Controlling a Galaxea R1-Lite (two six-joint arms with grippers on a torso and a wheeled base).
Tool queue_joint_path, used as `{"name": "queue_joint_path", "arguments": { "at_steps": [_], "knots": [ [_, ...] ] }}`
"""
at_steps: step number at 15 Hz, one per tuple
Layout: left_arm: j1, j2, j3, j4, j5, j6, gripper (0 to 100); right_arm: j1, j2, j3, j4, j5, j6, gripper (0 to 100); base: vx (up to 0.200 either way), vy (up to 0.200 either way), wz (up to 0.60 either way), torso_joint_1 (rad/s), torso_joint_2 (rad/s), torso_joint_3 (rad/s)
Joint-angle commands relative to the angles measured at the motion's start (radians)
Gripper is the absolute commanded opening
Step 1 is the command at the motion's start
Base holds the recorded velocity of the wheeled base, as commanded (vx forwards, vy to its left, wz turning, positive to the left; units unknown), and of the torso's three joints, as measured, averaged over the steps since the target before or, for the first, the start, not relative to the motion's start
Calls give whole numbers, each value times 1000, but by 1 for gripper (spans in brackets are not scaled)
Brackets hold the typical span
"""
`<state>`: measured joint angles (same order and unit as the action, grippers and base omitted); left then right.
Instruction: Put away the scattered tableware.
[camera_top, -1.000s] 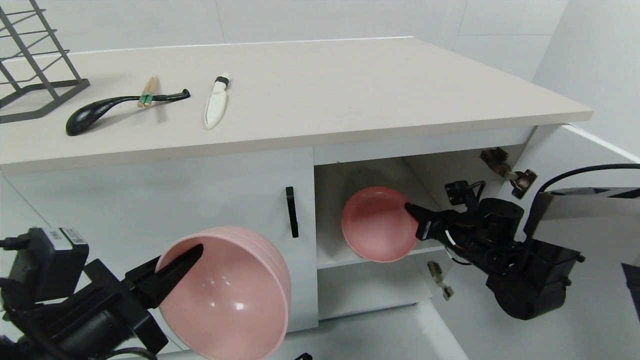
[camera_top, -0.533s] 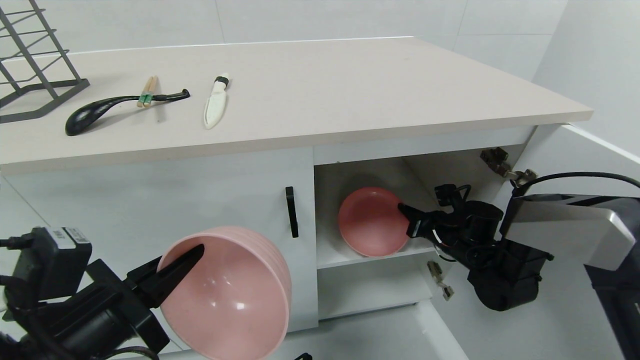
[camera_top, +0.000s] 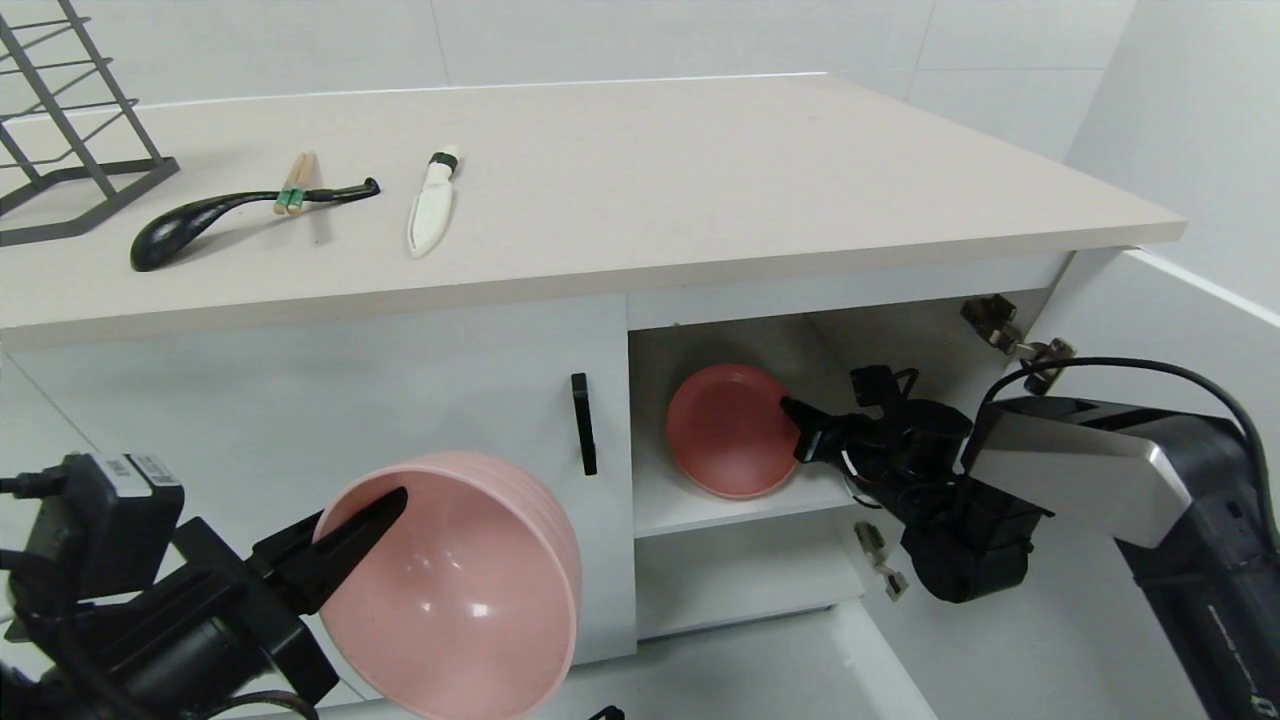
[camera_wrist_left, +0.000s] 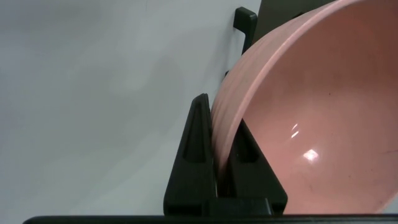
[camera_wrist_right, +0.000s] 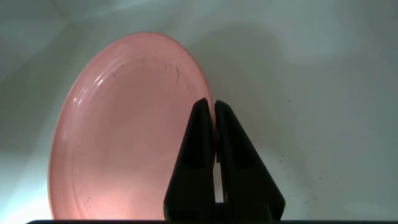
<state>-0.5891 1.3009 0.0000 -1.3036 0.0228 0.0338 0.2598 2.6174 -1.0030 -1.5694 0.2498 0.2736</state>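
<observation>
The right gripper (camera_top: 797, 420), clenched on the plate (camera_top: 722, 432) rim, has carried it farther left and deeper into the cabinet, over the shelf (camera_top: 690, 508); setting it down looks close. The left gripper (camera_top: 392, 500) keeps grasping the bowl (camera_top: 470, 590), near left.

— Where are the pink pieces?
— The pink bowl (camera_top: 470, 590), ribbed outside, hangs tipped on its side, its rim pinched in my left gripper (camera_top: 385, 500). The pink plate (camera_top: 730, 432) stands nearly on edge above the cabinet shelf (camera_top: 680, 512), its rim pinched in my right gripper (camera_top: 795, 410).
— The rest?
— On the countertop (camera_top: 700, 180) lie a black spoon (camera_top: 200, 222), chopsticks (camera_top: 295, 185) crossing its handle, and a white knife (camera_top: 432, 205) beside them.
</observation>
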Motion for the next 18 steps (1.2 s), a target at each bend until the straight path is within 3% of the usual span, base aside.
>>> {"name": "queue_joint_path", "arguments": {
  "at_steps": [1,3,4,9,13,16,17,18],
  "knots": [
    [0,1,0,1,0,0,0,3,7,-3,-1,0,-1,0,0,0,0,0,0,0],
    [0,1,0,0,0,0,0,3,10,-3,-1,-1,-2,0,0,0,0,0,0,0],
    [2,1,0,1,0,0,0,3,10,-3,-1,-1,-5,100,0,0,0,0,0,0],
    [2,3,0,7,0,-2,0,-2,-59,64,-1,-3,-79,100,0,0,0,0,0,0],
    [2,-5,0,9,0,5,0,78,-401,399,-1,-14,-119,100,0,0,0,0,0,0],
    [-9,-12,0,15,0,8,0,159,-718,767,-1,-17,-122,100,0,0,0,0,0,0],
    [-11,-11,0,15,0,8,0,161,-726,773,-1,-17,-122,100,0,0,0,0,0,0],
    [-60,6,-3,15,2,21,0,161,-876,888,-1,-17,-123,100,0,0,0,0,0,0]
  ]
}}
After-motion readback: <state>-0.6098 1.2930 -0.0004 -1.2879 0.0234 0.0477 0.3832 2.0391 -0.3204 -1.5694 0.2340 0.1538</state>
